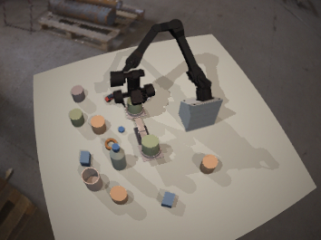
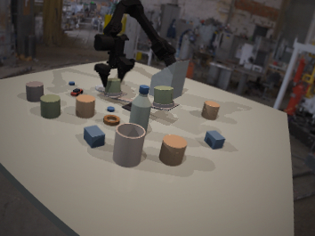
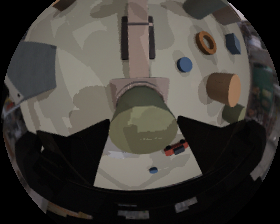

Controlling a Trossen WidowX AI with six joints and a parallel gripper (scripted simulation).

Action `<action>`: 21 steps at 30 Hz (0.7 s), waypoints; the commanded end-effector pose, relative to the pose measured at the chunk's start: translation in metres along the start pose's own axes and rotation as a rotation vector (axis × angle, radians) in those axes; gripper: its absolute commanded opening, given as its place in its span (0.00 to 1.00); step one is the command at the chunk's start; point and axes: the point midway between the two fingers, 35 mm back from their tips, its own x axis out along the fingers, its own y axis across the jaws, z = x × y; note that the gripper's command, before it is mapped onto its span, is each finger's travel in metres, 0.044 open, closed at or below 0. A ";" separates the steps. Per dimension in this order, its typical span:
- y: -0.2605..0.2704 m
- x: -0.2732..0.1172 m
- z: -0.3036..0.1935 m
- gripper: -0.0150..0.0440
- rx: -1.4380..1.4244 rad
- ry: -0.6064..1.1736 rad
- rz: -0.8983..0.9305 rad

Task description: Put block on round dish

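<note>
A green cup point(image 1: 135, 107) point(image 2: 114, 86) point(image 3: 142, 125) stands upside down on the far end of the balance point(image 1: 141, 126) point(image 3: 138, 55). The matching green cup point(image 1: 150, 145) point(image 2: 163, 95) stands upside down on the near end. My gripper point(image 1: 135, 100) point(image 2: 113, 84) point(image 3: 144, 121) is open over the far cup, one finger on each side of its upper part, holding nothing. The round dish point(image 3: 118, 155) lies just beyond the far cup, a pale patch partly hidden by it in the wrist view. No block shows; the cups hide what is under them. I cannot tell which end is lower.
A slanted grey block point(image 1: 199, 115) point(image 2: 171, 82) stands by the arm's base. A red toy car point(image 2: 76, 91) point(image 3: 176, 148) lies near the far cup. A bottle point(image 1: 118, 158) point(image 2: 140, 112), an orange ring point(image 2: 111, 118) and several cylinders and blue blocks stand around the balance.
</note>
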 end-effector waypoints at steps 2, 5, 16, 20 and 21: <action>0.002 0.009 0.001 1.00 -0.007 -0.003 0.006; 0.002 0.014 0.001 1.00 -0.007 -0.002 0.006; 0.003 0.019 0.001 0.83 -0.008 -0.001 0.006; 0.003 0.019 0.001 0.79 -0.008 -0.001 0.006; 0.003 0.019 0.001 0.78 -0.008 -0.001 0.006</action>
